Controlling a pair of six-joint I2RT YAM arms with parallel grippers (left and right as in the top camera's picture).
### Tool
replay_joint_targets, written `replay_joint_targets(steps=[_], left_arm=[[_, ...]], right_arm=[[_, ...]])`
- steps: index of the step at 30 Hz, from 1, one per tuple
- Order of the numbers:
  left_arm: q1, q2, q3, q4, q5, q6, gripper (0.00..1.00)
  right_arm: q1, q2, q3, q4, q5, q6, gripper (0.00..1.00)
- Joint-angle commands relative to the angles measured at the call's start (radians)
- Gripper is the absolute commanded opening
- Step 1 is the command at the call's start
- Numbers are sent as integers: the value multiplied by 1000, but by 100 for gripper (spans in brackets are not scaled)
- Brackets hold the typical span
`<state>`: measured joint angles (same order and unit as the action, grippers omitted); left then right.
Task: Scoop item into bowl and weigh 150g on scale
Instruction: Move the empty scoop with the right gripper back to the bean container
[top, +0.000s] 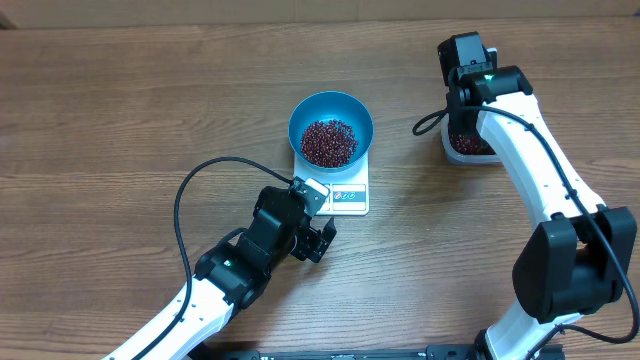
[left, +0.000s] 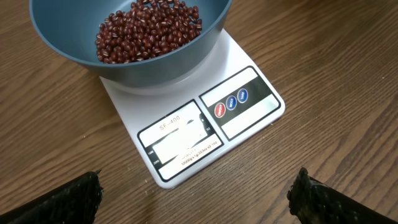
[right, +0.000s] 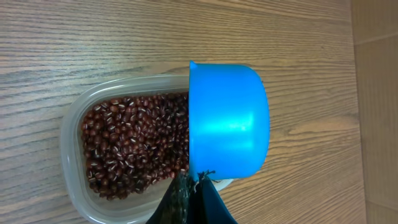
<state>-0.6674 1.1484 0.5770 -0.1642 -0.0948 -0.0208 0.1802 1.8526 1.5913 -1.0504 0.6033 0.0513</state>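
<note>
Bowl sits on scale, beans heaped inside. Right claw clamps scoop over bean tub, well right of scale. Left claw wide open, empty, just beside scale. Display unreadable; target weight unconfirmed, more scooping possibly left.

- One blue bowl.
- One white scale, with one display window and three round buttons: one red, two blue.
- One clear tub.
- One blue scoop.
- Beans: far too many to count, lying in two heaps, one in the bowl and one in the tub.
- Two robot arms: left arm, right arm.
- Two grippers: left gripper, right gripper.
- One wooden table.
</note>
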Motion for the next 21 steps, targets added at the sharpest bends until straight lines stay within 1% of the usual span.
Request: replay_joint_targets(steps=[1, 8, 21], left_arm=[[0, 2, -6, 0, -13, -9, 100], [0, 2, -6, 0, -13, -9, 100], [0, 2, -6, 0, -13, -9, 100]], right_arm=[[0, 7, -34, 13, -3, 2, 4], [0, 7, -99, 31, -3, 2, 4], [0, 7, -100, 48, -109, 9, 4]])
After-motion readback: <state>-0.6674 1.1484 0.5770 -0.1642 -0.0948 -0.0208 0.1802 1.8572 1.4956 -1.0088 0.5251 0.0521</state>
